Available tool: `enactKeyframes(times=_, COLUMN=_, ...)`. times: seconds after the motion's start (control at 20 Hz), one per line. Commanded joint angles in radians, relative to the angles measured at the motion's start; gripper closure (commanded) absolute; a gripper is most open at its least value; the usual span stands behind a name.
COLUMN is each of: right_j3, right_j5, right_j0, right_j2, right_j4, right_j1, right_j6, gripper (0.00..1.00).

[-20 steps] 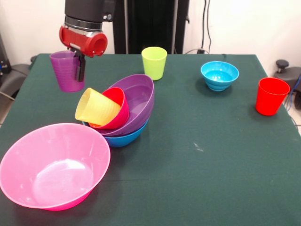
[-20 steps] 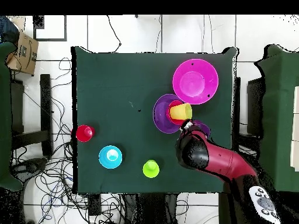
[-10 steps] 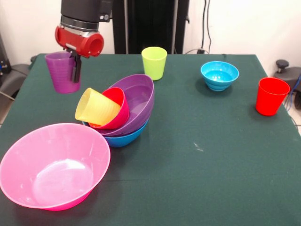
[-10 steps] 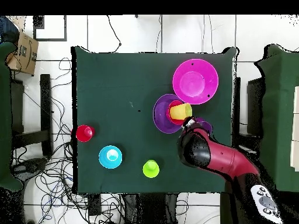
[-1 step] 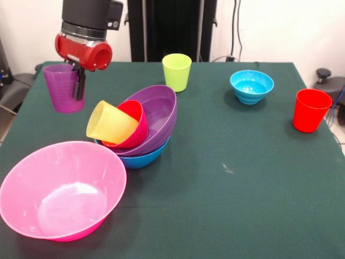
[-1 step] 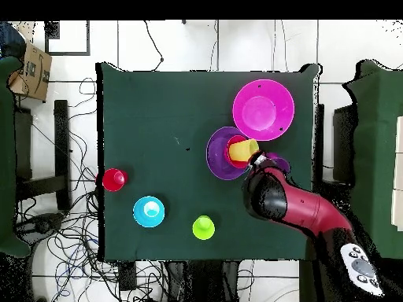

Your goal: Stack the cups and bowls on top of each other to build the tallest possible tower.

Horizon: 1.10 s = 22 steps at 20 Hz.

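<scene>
My gripper [image 5: 76,90] is shut on the rim of a translucent purple cup [image 5: 62,89] and holds it upright in the air, left of the tower. The tower is a blue bowl [image 5: 144,157] with a large purple bowl [image 5: 156,113], a small red bowl [image 5: 135,127] and a tilted yellow cup [image 5: 109,123] nested in it. From above, the gripper [image 6: 258,162] and the purple cup [image 6: 278,165] sit just beside the purple bowl [image 6: 219,154]. A lime cup [image 5: 177,72], a light blue bowl [image 5: 252,86] and a red cup [image 5: 311,110] stand apart.
A very large pink bowl [image 5: 62,189] sits near the front left corner, close to the tower, and shows as the pink bowl [image 6: 263,109] from above. The table's left edge lies just beyond the held cup. Cables and chairs surround the table.
The gripper has carried the purple cup leftward and slightly down in the front view, away from the tower. Nothing else has moved.
</scene>
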Motion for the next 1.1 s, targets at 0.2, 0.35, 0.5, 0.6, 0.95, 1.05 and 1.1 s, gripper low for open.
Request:
enactKeyframes(times=0.2, right_j3=-0.077, right_j5=-0.053, right_j0=0.018, right_j2=0.062, right_j4=-0.067, right_j1=0.077, right_j6=0.029, gripper=1.0)
enactKeyframes(times=0.35, right_j3=-0.084, right_j5=-0.064, right_j0=0.038, right_j2=0.056, right_j4=-0.049, right_j1=0.092, right_j6=0.047, gripper=1.0)
enactKeyframes(times=0.5, right_j3=-0.074, right_j5=-0.062, right_j0=0.052, right_j2=0.054, right_j4=-0.034, right_j1=0.085, right_j6=0.063, gripper=1.0)
enactKeyframes(times=0.6, right_j3=-0.061, right_j5=-0.05, right_j0=0.063, right_j2=0.051, right_j4=-0.022, right_j1=0.066, right_j6=0.073, gripper=1.0)
enactKeyframes(times=0.95, right_j3=-0.037, right_j5=-0.034, right_j0=0.095, right_j2=0.048, right_j4=0.011, right_j1=0.031, right_j6=0.104, gripper=1.0)
enactKeyframes(times=1.05, right_j3=-0.033, right_j5=-0.024, right_j0=0.097, right_j2=0.05, right_j4=0.017, right_j1=0.022, right_j6=0.107, gripper=1.0)
enactKeyframes(times=1.1, right_j3=-0.03, right_j5=-0.021, right_j0=0.098, right_j2=0.052, right_j4=0.02, right_j1=0.017, right_j6=0.11, gripper=1.0)
